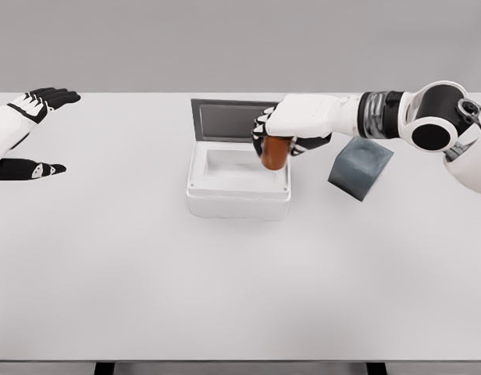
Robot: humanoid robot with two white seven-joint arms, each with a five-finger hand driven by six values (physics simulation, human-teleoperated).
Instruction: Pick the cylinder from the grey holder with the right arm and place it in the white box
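Fingers of the right hand (291,134) are wrapped around the brown cylinder (274,153), which hangs beneath the palm over the right-hand edge of the open white box (239,191) — its grey lid (225,119) stands up at the back. Well clear to the right, the dark grey holder (360,169) sits tilted and empty on the white table (240,289). At the far left, the left hand (26,129) hovers with its fingers spread, holding nothing. Judging by this, the pick is done; what remains is shifting the cylinder a little further over the cavity, lowering and letting go.
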